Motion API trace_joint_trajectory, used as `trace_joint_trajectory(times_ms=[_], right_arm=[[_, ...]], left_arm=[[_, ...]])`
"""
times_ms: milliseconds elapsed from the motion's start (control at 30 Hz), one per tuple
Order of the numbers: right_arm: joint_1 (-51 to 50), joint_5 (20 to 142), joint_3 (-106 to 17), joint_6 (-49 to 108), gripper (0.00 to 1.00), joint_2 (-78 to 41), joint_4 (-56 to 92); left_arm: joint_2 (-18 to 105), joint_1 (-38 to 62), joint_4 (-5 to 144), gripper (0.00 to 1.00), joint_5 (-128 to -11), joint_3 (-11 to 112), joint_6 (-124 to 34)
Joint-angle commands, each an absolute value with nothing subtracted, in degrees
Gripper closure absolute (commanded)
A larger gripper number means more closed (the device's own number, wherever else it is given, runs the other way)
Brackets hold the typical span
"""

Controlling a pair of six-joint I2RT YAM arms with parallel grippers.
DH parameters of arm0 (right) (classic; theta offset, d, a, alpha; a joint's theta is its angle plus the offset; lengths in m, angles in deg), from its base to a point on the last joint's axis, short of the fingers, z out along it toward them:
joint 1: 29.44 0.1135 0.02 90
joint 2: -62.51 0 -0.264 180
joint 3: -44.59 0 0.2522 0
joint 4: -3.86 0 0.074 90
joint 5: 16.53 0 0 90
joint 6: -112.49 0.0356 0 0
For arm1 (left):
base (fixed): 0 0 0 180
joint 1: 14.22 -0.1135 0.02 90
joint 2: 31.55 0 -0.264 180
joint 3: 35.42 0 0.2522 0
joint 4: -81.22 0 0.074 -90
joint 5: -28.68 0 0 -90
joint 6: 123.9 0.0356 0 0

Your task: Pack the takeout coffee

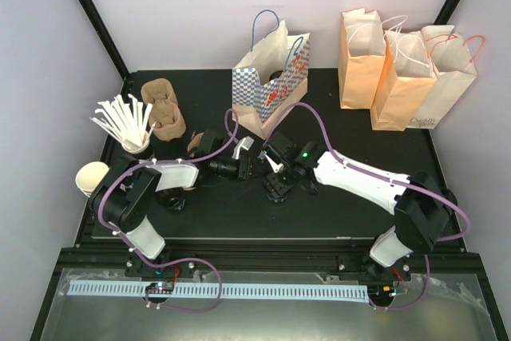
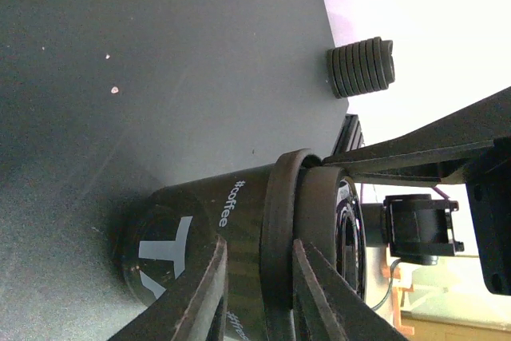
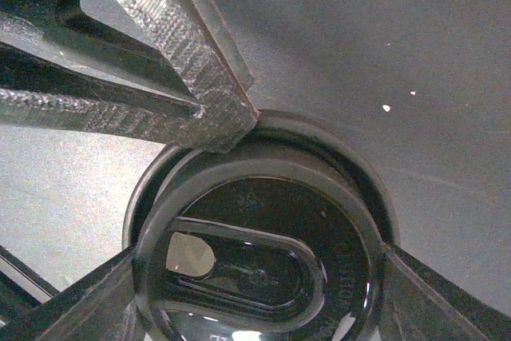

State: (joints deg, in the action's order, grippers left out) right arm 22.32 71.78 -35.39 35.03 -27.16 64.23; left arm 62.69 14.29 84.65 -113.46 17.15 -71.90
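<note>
The takeout coffee [image 2: 239, 221] is a small black cup printed "#coffee" with a round black lid [image 3: 263, 261], standing on the dark table. My right gripper [image 3: 255, 297] comes down from above, its fingers pressed against both sides of the lid. My left gripper [image 2: 257, 277] reaches in from the side. Its narrow jaws straddle the lid's rim: one finger is against it and a sliver of cup shows beside the other. The textured left fingers [image 3: 204, 109] meet the rim in the right wrist view. In the top view both grippers [image 1: 263, 172] meet mid-table and hide the cup.
A blue-and-white patterned bag [image 1: 271, 77] stands open behind the grippers, with three peach paper bags [image 1: 403, 69] at the back right. Brown pulp carriers [image 1: 164, 111], a cup of white stirrers [image 1: 128, 127] and cream paper cups [image 1: 92, 178] sit left. A stack of black lids [image 2: 361, 67] is nearby.
</note>
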Motion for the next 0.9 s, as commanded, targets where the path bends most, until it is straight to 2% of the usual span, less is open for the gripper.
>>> trace_joint_trajectory(times_ms=[0, 633, 733, 867], right_arm=[[23.55, 74.43, -31.79, 35.39, 0.36, -33.2, 70.67], [23.84, 75.84, -32.25, 35.01, 0.36, -34.42, 71.36], [23.91, 75.44, -32.37, 35.21, 0.38, -34.32, 70.92], [23.88, 74.22, -32.62, 35.87, 0.38, -34.1, 70.41]], left_arm=[[66.88, 14.95, 76.6, 0.76, -109.28, 16.94, -68.69], [76.42, 14.29, 79.85, 0.8, -109.67, 11.84, -73.39], [74.56, 13.76, 80.57, 0.77, -110.4, 11.5, -73.54], [69.37, 13.8, 79.87, 0.68, -110.8, 13.43, -73.24]])
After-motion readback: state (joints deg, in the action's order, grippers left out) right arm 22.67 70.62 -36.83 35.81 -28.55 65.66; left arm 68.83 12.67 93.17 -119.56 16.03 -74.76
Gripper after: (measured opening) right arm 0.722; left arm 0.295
